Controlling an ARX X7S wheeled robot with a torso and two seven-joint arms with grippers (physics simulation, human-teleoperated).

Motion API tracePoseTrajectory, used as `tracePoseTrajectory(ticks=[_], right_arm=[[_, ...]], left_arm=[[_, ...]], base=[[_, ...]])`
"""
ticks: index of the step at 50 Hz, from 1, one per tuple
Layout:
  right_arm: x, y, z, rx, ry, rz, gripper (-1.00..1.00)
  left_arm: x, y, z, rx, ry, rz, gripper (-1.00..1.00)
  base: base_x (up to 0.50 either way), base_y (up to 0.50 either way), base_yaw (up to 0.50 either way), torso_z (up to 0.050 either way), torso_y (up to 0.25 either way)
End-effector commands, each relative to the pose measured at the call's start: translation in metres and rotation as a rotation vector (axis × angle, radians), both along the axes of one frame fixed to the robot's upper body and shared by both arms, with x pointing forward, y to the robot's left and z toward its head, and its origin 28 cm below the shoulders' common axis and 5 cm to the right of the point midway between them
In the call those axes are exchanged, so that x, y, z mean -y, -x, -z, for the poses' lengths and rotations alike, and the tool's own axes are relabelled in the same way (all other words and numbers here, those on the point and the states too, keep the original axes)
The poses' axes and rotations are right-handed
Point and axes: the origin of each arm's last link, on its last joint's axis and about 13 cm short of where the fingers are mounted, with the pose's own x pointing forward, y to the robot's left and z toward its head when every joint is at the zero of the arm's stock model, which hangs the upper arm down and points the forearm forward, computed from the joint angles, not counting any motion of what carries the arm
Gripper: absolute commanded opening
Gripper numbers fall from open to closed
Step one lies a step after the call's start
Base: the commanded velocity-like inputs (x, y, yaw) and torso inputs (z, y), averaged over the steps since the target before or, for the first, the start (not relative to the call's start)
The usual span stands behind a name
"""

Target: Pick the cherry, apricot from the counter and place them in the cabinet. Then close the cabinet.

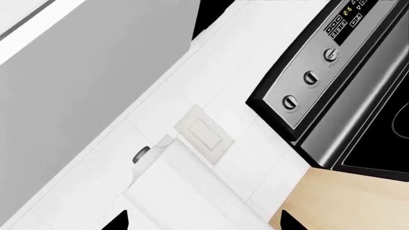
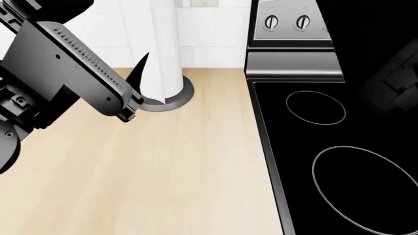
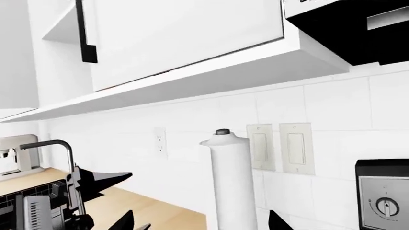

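Neither the cherry nor the apricot shows in any view. The light wood counter [image 2: 163, 166] lies bare below my left arm [image 2: 72, 68]. My left gripper [image 1: 204, 221] is open with nothing between its fingertips; it faces the tiled wall above the paper towel roll [image 1: 172, 187]. My right gripper [image 3: 201, 221] is also open and empty, held high and looking at the wall and the roll [image 3: 233, 182]. The white upper cabinet [image 3: 185, 33] with a black handle [image 3: 86, 33] hangs above; I cannot tell whether its door is fully shut.
A black glass stovetop [image 2: 339, 161] with a knob panel [image 2: 287, 22] borders the counter on the right. Wall switches [image 3: 281, 148] sit beside the paper towel roll [image 2: 163, 44]. A sink tap [image 3: 57, 143] stands far left. A dark microwave underside [image 3: 357, 28] neighbours the cabinet.
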Motion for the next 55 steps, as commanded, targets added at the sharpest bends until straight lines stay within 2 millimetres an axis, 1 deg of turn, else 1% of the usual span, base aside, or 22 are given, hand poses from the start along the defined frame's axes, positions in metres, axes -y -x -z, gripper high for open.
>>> tracePoseTrajectory(ticks=[1, 7, 17, 35, 42, 49, 55], right_arm=[[-0.002, -0.004, 0.010, 0.016, -0.005, 0.029, 1.00], [-0.005, -0.004, 0.004, 0.032, 0.011, 0.028, 1.00], [-0.008, -0.004, -0.001, 0.044, 0.015, 0.018, 1.00], [-0.011, -0.010, 0.000, 0.044, 0.008, 0.007, 1.00], [-0.019, -0.022, -0.003, 0.039, -0.023, 0.022, 1.00], [-0.025, -0.038, -0.007, 0.002, -0.021, 0.105, 1.00], [-0.026, -0.041, -0.008, -0.025, 0.033, 0.186, 1.00]], left_arm=[[0.001, -0.001, 0.001, 0.002, 0.008, 0.005, 1.00], [0.001, -0.001, 0.002, 0.002, 0.015, 0.008, 1.00], [0.001, 0.001, 0.001, 0.005, 0.022, 0.008, 1.00], [0.002, 0.002, 0.000, 0.007, 0.025, 0.014, 1.00], [0.002, 0.001, -0.001, 0.009, 0.026, 0.018, 1.00], [0.002, 0.001, -0.002, 0.012, 0.027, 0.017, 1.00], [0.001, 0.001, -0.002, 0.012, 0.028, 0.015, 1.00]], base=[[0.00, 0.04, 0.00, 0.000, 0.000], [0.00, 0.18, 0.00, 0.000, 0.000], [0.00, 0.36, 0.00, 0.000, 0.000], [0.00, 0.36, 0.00, 0.000, 0.000], [0.00, 0.35, 0.00, 0.000, 0.000], [0.00, 0.34, 0.00, 0.000, 0.000], [0.00, 0.31, 0.00, 0.000, 0.000]])
